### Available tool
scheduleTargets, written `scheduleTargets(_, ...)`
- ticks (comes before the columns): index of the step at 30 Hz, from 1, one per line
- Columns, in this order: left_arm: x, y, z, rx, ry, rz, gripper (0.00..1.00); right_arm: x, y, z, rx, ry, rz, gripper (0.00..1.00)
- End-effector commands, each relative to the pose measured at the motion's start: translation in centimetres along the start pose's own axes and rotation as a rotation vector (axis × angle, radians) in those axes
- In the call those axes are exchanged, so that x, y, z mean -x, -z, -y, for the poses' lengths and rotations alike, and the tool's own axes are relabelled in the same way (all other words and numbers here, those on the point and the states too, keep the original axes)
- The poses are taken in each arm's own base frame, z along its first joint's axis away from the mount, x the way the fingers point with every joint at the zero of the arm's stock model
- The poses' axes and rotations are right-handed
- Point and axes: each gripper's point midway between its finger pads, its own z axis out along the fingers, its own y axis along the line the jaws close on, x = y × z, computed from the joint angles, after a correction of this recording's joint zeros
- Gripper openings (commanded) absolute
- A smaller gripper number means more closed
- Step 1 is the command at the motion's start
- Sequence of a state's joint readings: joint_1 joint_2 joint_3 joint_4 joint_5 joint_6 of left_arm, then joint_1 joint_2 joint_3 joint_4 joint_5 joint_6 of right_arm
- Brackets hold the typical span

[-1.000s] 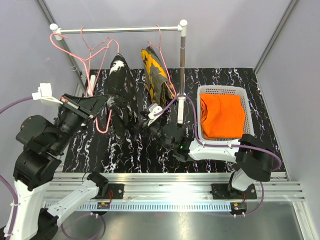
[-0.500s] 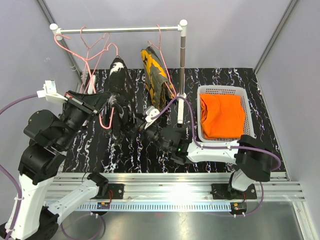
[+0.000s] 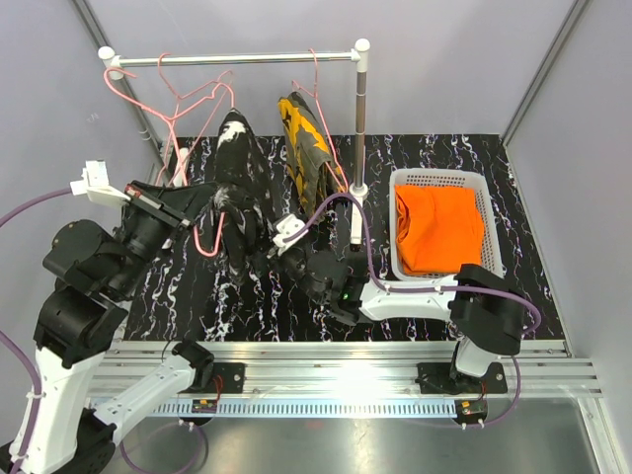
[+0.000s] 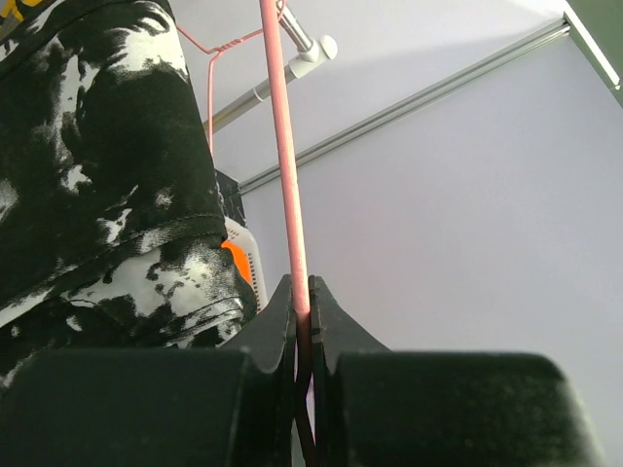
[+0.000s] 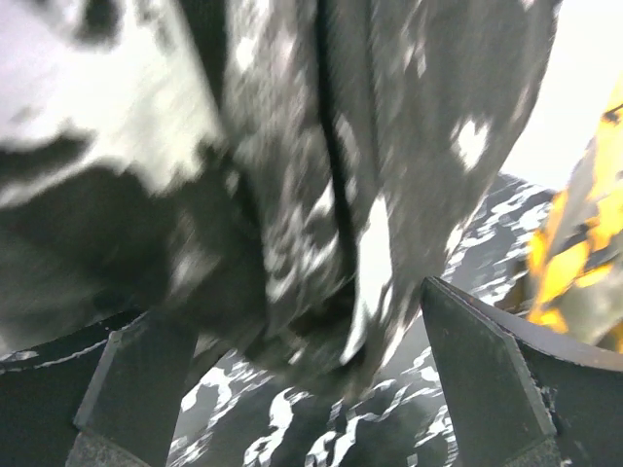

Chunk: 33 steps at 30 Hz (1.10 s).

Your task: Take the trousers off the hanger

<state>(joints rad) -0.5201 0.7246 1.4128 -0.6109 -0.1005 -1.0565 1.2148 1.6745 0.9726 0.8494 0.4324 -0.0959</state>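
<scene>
done: bright orange cloth trousers (image 3: 439,229) in white plastic basket (image 3: 439,176) | current: left gripper (image 4: 301,292) clamps pink wire hanger (image 4: 287,146); right gripper (image 5: 292,321) jaws spread around black white-specked trousers (image 5: 292,146) | pending: olive camouflage trousers (image 3: 306,153) hanging

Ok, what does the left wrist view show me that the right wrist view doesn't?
Only the left wrist view: the left pincer shut on the wire of the pink hanger, with one end of the rail above it.
Only the right wrist view: the right pincer open wide, cloth hanging between its fingers, and the marbled mat below.
Both: the black speckled trousers, close to the lens.
</scene>
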Motion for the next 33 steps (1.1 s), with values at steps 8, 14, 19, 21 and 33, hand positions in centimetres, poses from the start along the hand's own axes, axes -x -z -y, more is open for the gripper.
scheduleTargets(8,3.6,3.3,7.0,-0.235,-0.124,0.091,0.0,11.6,-1.0,2.2,-0.133,0.218,0.27,0.98)
scheduleTargets(14,2.6,1.6,5.9,-0.167,-0.269,0.021,0.0,13.6,-1.0,2.6,-0.141,0.341,0.277,0.95)
scheduleTargets(19,2.2,0.8,5.3,-0.148,-0.309,0.003,0.0,14.8,-1.2,2.4,-0.141,0.364,0.296,0.96)
scheduleTargets(21,2.0,0.6,5.1,-0.143,-0.319,-0.006,0.0,15.9,-1.4,1.9,-0.119,0.365,0.316,0.96)
scheduleTargets(33,-0.1,1.0,4.8,-0.176,-0.401,-0.12,0.0,18.6,-3.8,1.5,-0.13,0.602,0.293,0.75)
